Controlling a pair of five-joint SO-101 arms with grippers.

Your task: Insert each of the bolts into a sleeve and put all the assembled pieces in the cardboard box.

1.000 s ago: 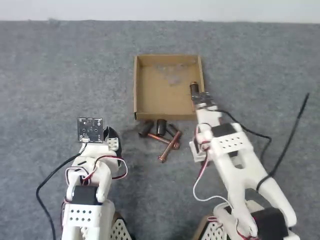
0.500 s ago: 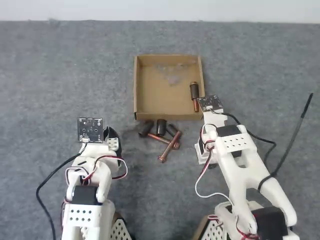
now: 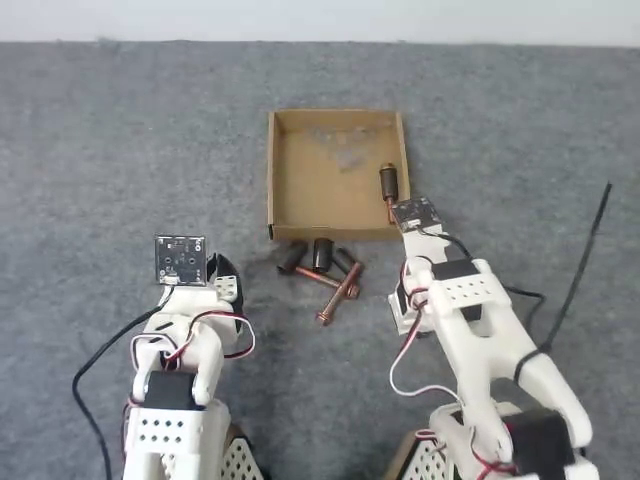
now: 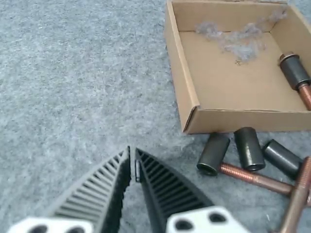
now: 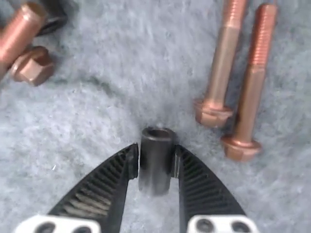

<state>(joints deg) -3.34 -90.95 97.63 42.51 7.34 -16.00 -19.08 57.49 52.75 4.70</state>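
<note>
In the right wrist view my right gripper is partly open around a black sleeve, which stands upright on the grey carpet. Two copper bolts lie side by side beyond it, and a third bolt lies apart. In the high view the right arm stands beside the near right corner of the cardboard box. A sleeved bolt lies inside the box by its right wall. Three loose sleeves and copper bolts lie in front of the box. My left gripper is shut and holds nothing.
Grey lint lies in the far part of the box. The left arm stands well left of the pile. Carpet spreads out on both sides of the box. A black cable trails at the right.
The right arm has drawn back from over the box's right wall toward the near side, and the sleeved bolt stays in the box. The left arm has not moved.
</note>
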